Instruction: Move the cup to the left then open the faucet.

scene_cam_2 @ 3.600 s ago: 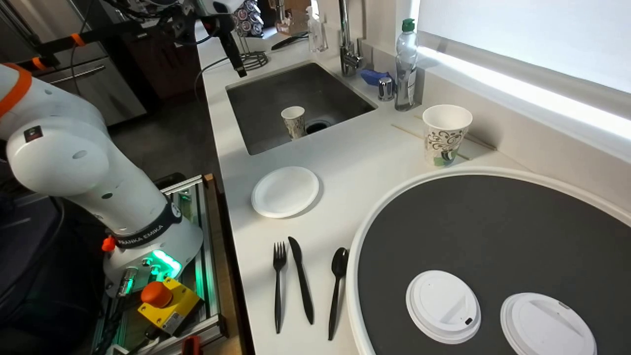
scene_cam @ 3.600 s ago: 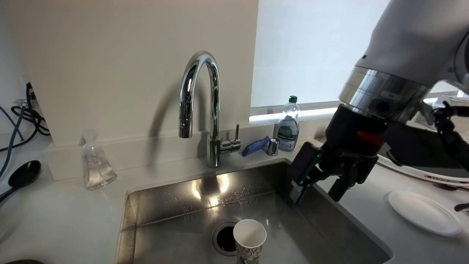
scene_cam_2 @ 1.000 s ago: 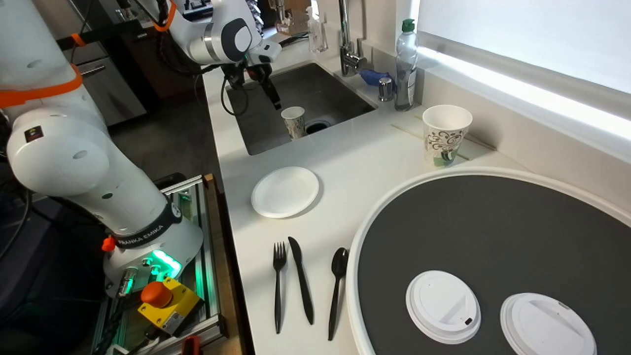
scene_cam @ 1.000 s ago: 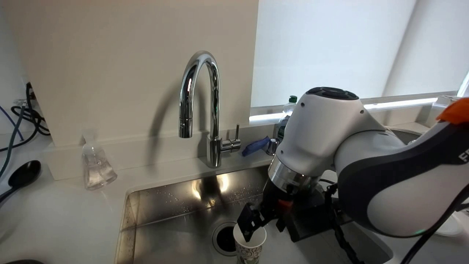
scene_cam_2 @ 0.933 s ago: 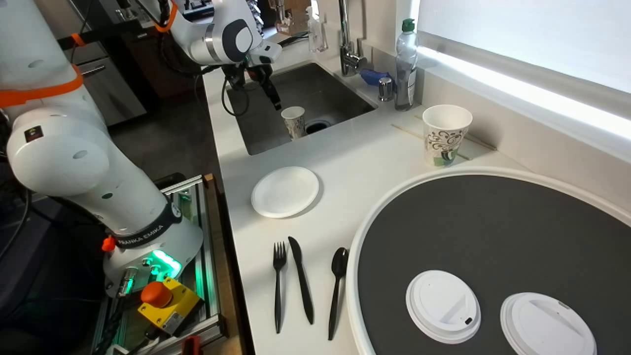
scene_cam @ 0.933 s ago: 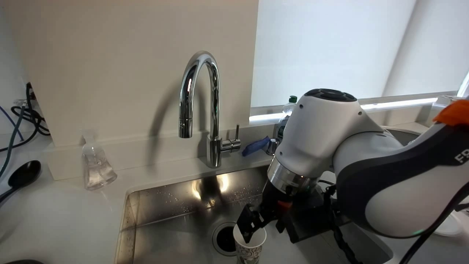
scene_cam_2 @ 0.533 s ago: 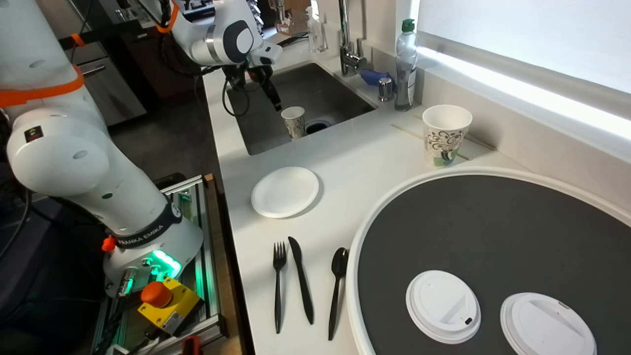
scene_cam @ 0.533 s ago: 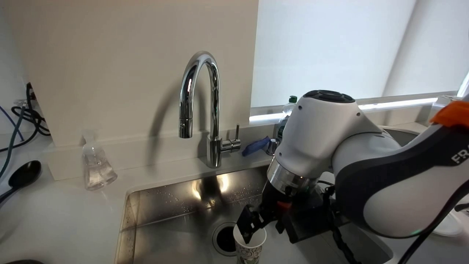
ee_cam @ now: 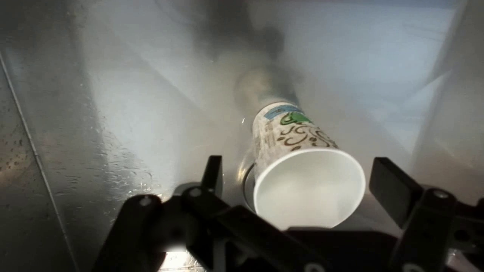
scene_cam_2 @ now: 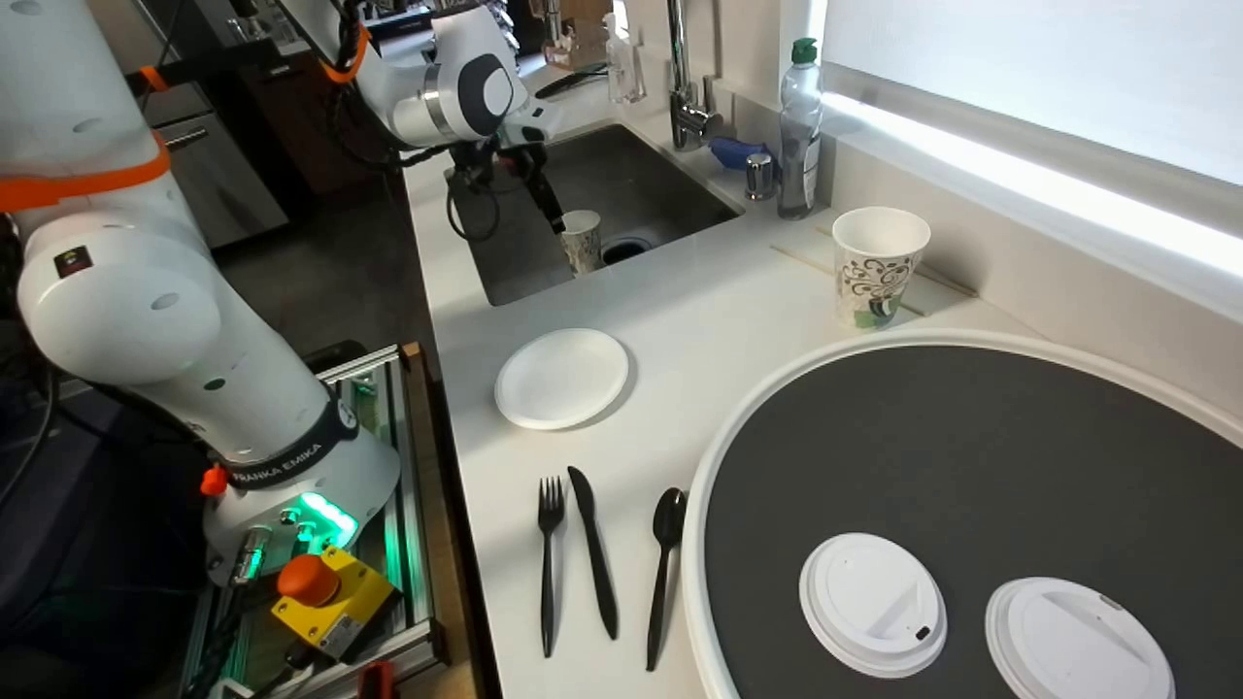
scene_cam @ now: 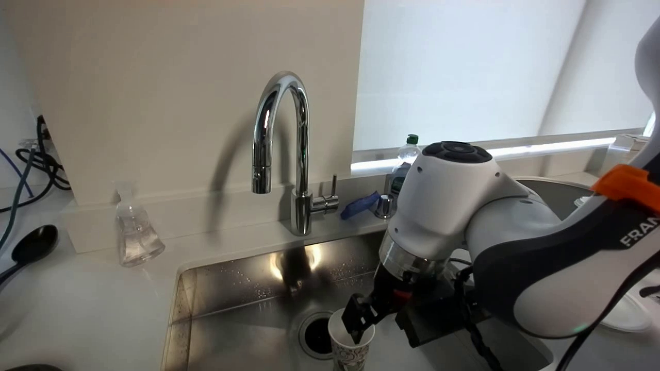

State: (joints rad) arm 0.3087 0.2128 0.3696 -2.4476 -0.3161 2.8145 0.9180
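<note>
The cup [scene_cam: 347,354] is a white paper cup with a brown swirl print. It stands upright in the sink beside the drain, and also shows in an exterior view [scene_cam_2: 585,245] and in the wrist view [ee_cam: 295,132]. My gripper [ee_cam: 302,179] is open, with one finger on each side of the cup's rim and gaps between. In both exterior views the gripper [scene_cam: 372,320] [scene_cam_2: 556,226] is at the cup's rim; one finger partly covers the cup's mouth. The chrome faucet [scene_cam: 302,154] stands behind the sink, its lever upright at its base; it is out of the wrist view.
The steel sink [scene_cam: 237,309] has a drain [scene_cam: 315,335] next to the cup. A blue sponge [scene_cam: 360,205], a chrome cap [scene_cam: 384,206] and a soap bottle [scene_cam_2: 800,136] stand by the faucet. A second paper cup [scene_cam_2: 879,257] and a plate [scene_cam_2: 561,379] are on the counter.
The arm has come over the sink from farther off. In the last half second my open gripper has moved lower and closer around the cup. The cup and faucet have not moved.
</note>
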